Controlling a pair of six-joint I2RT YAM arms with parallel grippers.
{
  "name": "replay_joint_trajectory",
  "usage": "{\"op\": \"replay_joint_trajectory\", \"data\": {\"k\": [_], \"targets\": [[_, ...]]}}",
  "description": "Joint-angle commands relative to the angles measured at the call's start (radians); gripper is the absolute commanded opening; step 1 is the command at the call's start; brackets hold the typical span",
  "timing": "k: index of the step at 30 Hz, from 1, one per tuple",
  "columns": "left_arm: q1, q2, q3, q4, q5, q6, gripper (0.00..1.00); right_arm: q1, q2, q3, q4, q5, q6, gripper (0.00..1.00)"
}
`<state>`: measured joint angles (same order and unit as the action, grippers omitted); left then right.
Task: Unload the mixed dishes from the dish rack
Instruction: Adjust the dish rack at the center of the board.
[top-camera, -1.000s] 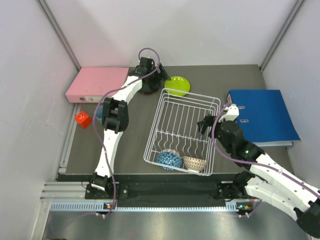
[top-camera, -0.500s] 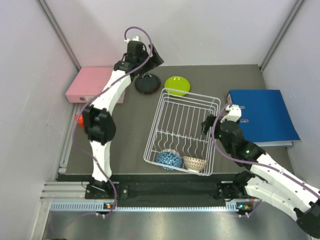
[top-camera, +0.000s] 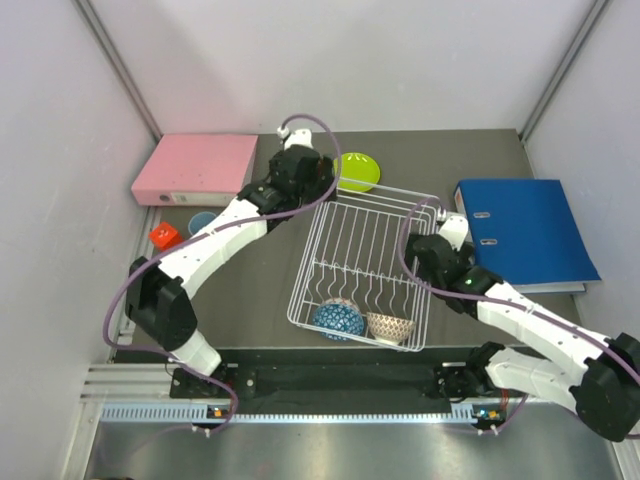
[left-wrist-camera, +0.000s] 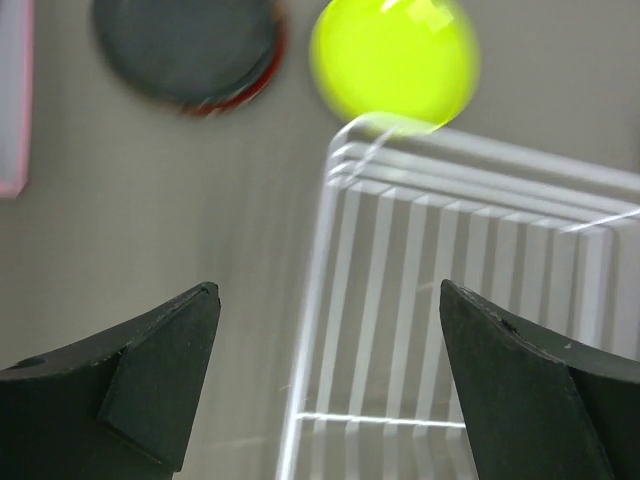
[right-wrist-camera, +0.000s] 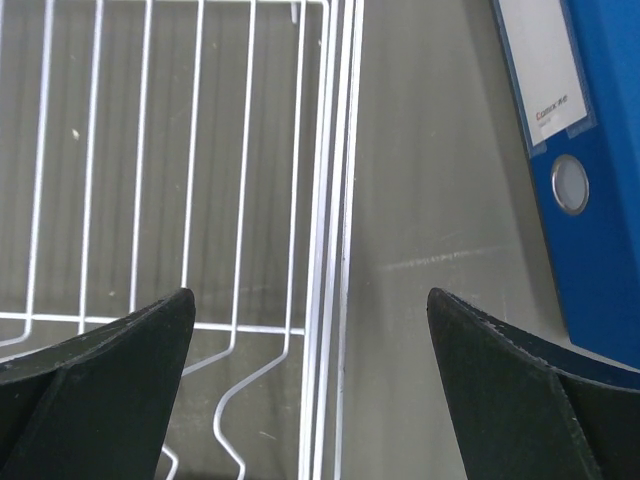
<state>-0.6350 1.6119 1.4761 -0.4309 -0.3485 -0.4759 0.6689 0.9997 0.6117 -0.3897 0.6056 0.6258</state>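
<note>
blue patterned bowl and beige patterned bowl sit at the near end of the dish rack; likely stiff, slick and breakable, so pinch a rim. left gripper gapes above the far corner, right gripper gapes astride the right rim.

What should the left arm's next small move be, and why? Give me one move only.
Probably bring the left end effector, open and empty above the far-left corner of the dish rack, toward the near end, to the left rim. The blue, beige and reddish patterned bowls are the only dishes inside; the lime green plate already lies outside.
</note>
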Motion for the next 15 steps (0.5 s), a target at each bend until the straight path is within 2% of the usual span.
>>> {"op": "replay_joint_trajectory", "data": {"k": [1,11,15], "targets": [[0.017,-0.102,-0.114,0.021,-0.081,0.02,0.94,-0.012,0.04,0.049,0.028,0.006,0.025,0.98],[-0.012,-0.213,-0.273,0.014,-0.04,-0.006,0.92,-0.012,0.085,0.043,0.068,-0.029,0.029,0.96],[-0.015,-0.23,-0.355,0.026,-0.029,-0.016,0.88,-0.014,0.089,0.042,0.075,-0.029,0.019,0.95]]}}
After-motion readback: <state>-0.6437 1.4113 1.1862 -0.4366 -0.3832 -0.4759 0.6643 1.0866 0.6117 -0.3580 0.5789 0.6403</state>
